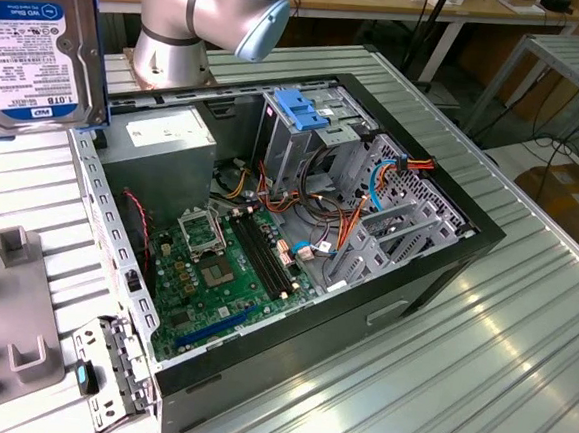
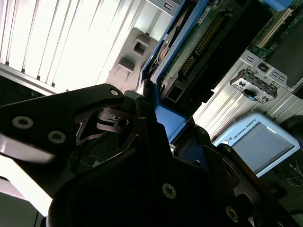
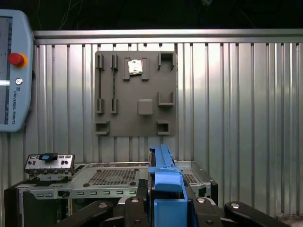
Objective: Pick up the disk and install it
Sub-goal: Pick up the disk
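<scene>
Your claw (image 3: 165, 208) is clenched on the disk (image 3: 163, 176), with a black finger pressed to each of its blue side rails in both wrist views. The disk hangs in the air, off the surface (image 1: 478, 372) and outside the computer case (image 1: 414, 287). In the exterior view it sits high at the exterior view's left, label facing the camera.

So the pick-up is done, as far as you can judge. The install is left: the disk is not yet in the metal cage (image 1: 295, 152) under the blue latch (image 1: 303, 107).

Working outward, you have:
- one disk, in one claw
- one open case in the middle of the surface, holding one cage, one latch, one grey power-supply box (image 1: 160, 136) and one green motherboard (image 1: 226, 262)
- one grey fixture plate (image 1: 5, 325) near the surface edge at the exterior view's left
- one small metal bracket (image 1: 102, 372) with a blue tab, lying between that plate and the case
- one teach pendant (image 3: 14, 71), seen in the first wrist view
</scene>
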